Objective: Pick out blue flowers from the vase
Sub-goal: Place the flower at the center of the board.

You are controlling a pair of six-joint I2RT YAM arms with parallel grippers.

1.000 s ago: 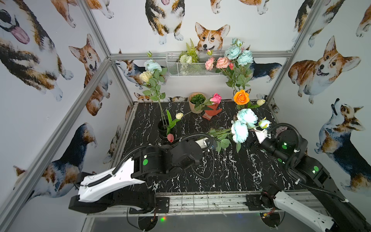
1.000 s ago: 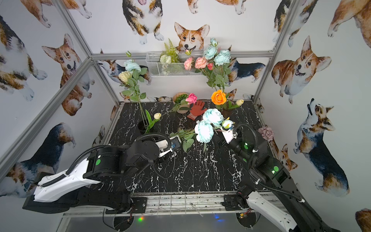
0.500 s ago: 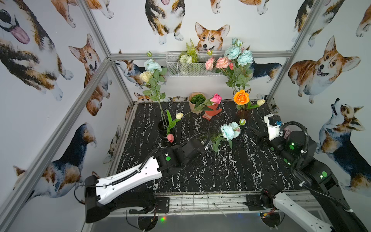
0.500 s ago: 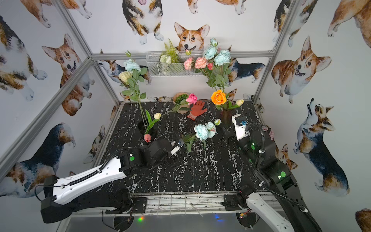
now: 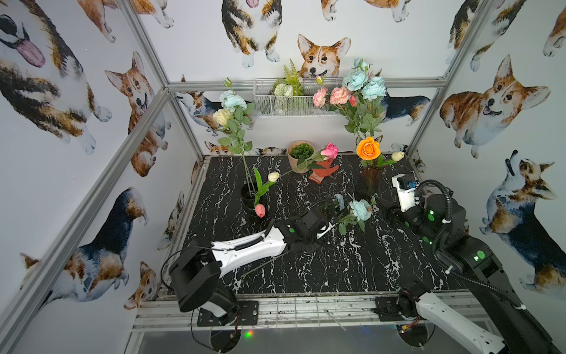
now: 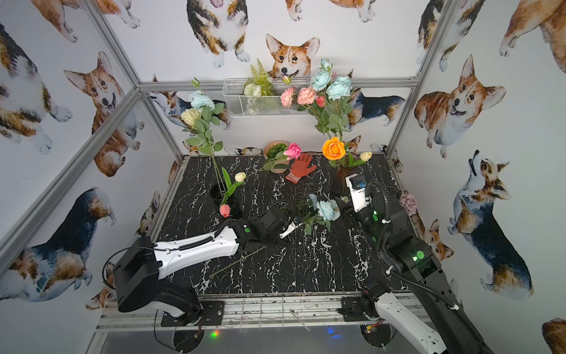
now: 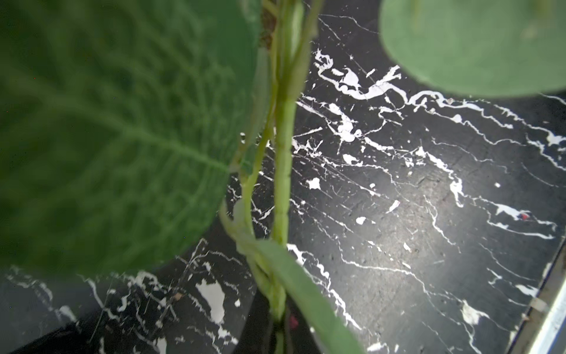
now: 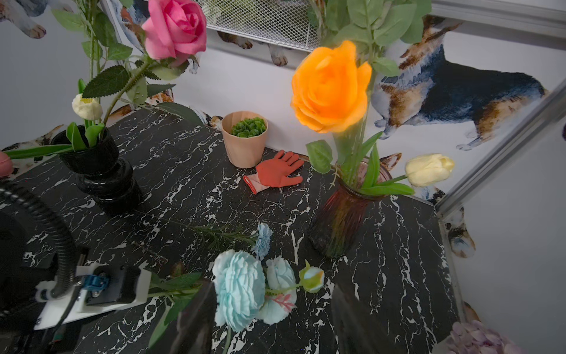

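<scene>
My left gripper (image 5: 325, 228) is shut on the green stem (image 7: 283, 171) of a spray of blue flowers (image 5: 360, 210), which it holds low over the black marble table (image 5: 337, 269). The spray shows two pale aqua blooms (image 8: 240, 288) and a bud (image 8: 312, 277). Just beyond it a small periwinkle bloom (image 8: 263, 240) lies on the table. My right gripper (image 8: 272, 321) stands open by the blooms, touching nothing, with one dark finger (image 8: 196, 318) on each side. More aqua blooms (image 5: 364, 82) and some pink ones stand tall in the dark glass vase (image 5: 369, 180).
An orange rose (image 5: 367, 148) and a cream tulip lean out of the same vase. A black vase (image 5: 252, 199) holds tulips and tall stems at the left. A terracotta pot (image 5: 300, 156), a red glove (image 5: 324, 173) and a wire basket (image 5: 291, 101) are at the back.
My left arm has brought the aqua spray down from high above the table to just over it. My right arm has moved a little to the left, toward the blooms.
</scene>
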